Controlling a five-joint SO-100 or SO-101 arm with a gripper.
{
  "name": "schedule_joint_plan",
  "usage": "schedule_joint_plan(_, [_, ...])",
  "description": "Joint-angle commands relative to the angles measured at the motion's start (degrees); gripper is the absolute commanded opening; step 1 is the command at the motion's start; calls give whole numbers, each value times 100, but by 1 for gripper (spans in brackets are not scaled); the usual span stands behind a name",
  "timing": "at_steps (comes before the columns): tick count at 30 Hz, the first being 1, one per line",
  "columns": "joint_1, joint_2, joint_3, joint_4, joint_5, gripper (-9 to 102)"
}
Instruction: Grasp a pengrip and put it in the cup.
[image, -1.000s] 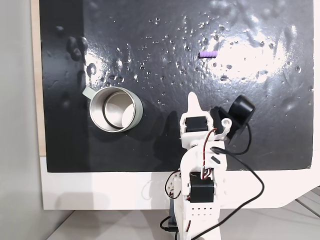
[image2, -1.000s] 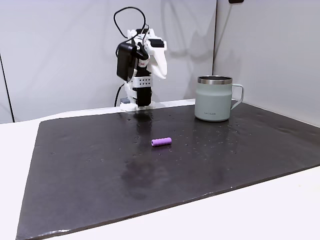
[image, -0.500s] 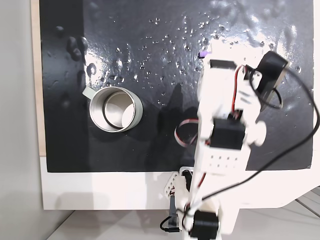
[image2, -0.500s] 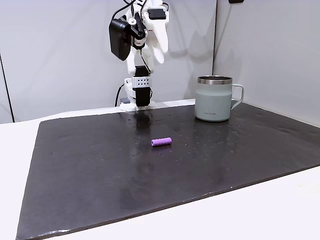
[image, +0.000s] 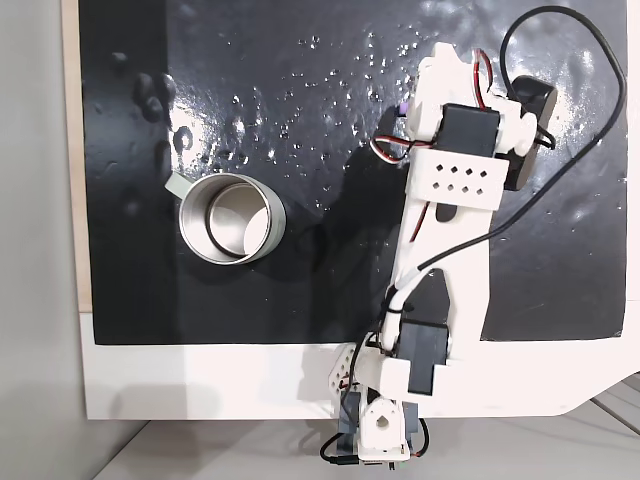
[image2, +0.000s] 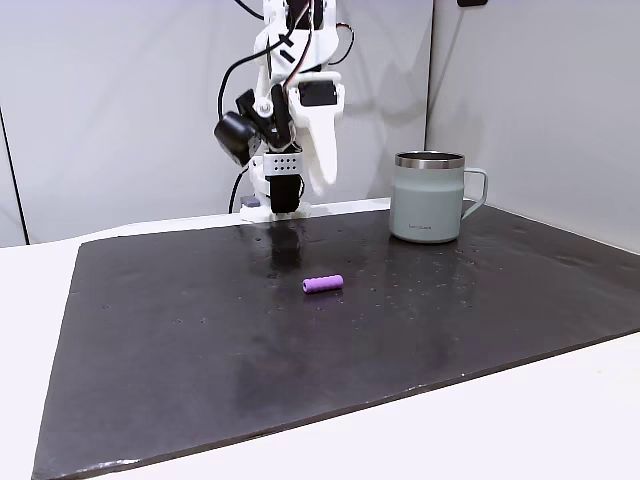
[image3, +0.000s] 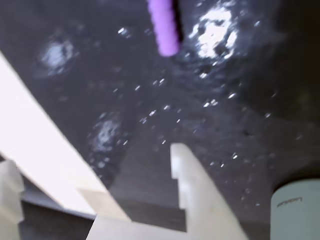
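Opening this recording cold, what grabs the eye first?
The white arm reared high over the black mat, its gripper open above the mat in the wrist view. Then the purple pengrip lying alone mid-mat, and the cup upright at the mat's far right in that fixed view, apart from both.

White table (image2: 560, 420) w/ glossy black mat (image2: 200, 370) on it; purple pengrip (image2: 323, 284) lies mid-mat, metal cup (image2: 428, 198) stands upright near mat's far edge.
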Motion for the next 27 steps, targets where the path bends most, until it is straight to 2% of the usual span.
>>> schedule_joint_plan(1, [79,-281,-396,-255,-35,30])
schedule_joint_plan(17, [237,-1775,-457,-932,-211,27])
schedule_joint_plan(27, [466,-2118,-378,-1345,-290,16])
